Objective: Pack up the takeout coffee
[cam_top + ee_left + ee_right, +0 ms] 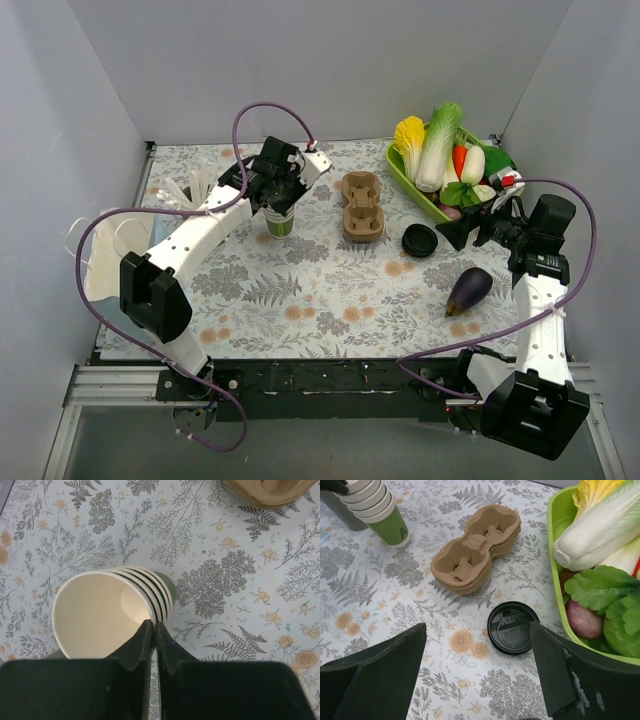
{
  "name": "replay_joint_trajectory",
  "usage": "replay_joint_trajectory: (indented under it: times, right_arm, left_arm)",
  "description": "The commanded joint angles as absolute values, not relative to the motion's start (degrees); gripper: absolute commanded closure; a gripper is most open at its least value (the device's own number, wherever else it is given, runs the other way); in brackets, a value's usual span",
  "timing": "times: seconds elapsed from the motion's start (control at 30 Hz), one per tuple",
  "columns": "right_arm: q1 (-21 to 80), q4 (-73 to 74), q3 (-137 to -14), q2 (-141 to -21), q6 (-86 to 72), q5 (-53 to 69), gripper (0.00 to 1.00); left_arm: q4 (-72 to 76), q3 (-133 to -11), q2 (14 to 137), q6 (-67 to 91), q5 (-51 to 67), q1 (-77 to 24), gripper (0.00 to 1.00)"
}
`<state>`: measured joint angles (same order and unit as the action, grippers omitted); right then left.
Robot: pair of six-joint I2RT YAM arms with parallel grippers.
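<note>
No lidded takeout coffee shows in any view. A stack of lidless cream-and-green cups (278, 218) (100, 615) (380, 510) stands on the floral cloth at back left. My left gripper (276, 197) (154, 626) is shut on the rim of the top cup, one finger inside and one outside. A loose black lid (419, 240) (512, 628) lies flat on the cloth. My right gripper (452, 232) (477, 645) hovers open high above the table, to the right of the lid, with nothing held.
A brown pulp cup carrier (361, 207) (475, 547) (270, 490) lies between the cups and the lid. A green tray (400, 175) (554, 555) of vegetables sits at back right. An eggplant (468, 291) lies front right. A white bag with string handles lies at the left edge.
</note>
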<state>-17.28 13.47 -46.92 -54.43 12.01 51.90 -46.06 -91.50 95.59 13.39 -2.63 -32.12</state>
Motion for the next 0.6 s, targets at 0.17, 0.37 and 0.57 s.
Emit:
replay_joint_trajectory:
  times: [0.17, 0.37, 0.57]
  right_arm:
    - [3.4, 4.1, -52.9, -66.3, 0.9, 48.3, 0.08]
    - [11.1, -2.2, -58.0, -79.8, -7.9, 51.8, 0.08]
    - [19.1, -11.7, -60.6, -89.5, -16.9, 55.4, 0.06]
  left_arm:
    - [-46.2, -92.6, 92.3, 16.6, 4.0, -32.3, 1.00]
    - [-45.6, -87.6, 87.9, 14.9, 4.2, -32.2, 1.00]
    - [-45.9, -86.2, 85.7, 13.6, 4.3, -32.2, 1.00]
